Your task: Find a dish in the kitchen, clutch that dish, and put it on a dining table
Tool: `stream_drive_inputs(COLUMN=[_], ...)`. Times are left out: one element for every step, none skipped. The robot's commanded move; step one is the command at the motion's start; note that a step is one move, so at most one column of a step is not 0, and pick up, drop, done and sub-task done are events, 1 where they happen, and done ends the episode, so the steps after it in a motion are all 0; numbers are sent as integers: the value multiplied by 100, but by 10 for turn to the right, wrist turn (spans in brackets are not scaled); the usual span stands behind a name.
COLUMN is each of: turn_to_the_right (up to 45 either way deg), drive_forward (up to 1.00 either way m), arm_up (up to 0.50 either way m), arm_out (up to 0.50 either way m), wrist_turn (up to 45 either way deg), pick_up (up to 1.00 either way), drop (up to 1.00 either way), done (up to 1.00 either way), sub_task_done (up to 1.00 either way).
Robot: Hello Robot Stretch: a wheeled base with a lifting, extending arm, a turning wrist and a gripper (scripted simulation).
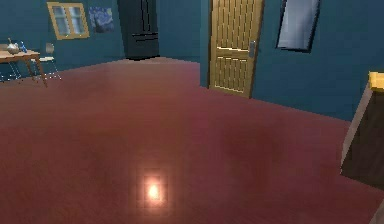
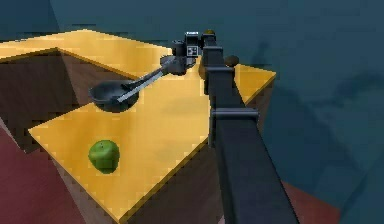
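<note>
A dark round dish (image 2: 105, 93) is held in the gripper above the yellow countertop (image 2: 170, 140) in the arm side view. The arm's dark bar rises from the bottom edge, and the gripper (image 2: 128, 92) reaches left with its fingers (image 2: 145, 82) gripping the dish's thin handle. It holds the dish, which hangs at its far end above the counter. In the forward view a dining table (image 1: 12, 57) stands far off at the left edge, with a chair (image 1: 45, 62) beside it.
A green apple (image 2: 103, 154) lies on the counter near its front edge. The forward view has broad dark-red floor (image 1: 150, 130), a wooden door (image 1: 235, 45), a dark cabinet (image 1: 140, 30), a framed mirror (image 1: 297, 22) and a counter corner (image 1: 368, 130) at the right.
</note>
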Motion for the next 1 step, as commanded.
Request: stream_drive_inputs(turn_to_the_right=[0], drive_forward=[0], arm_up=[0], arm_out=[0], wrist_turn=[-420], pick_up=[0], drop=[0], done=[0], sub_task_done=[0])
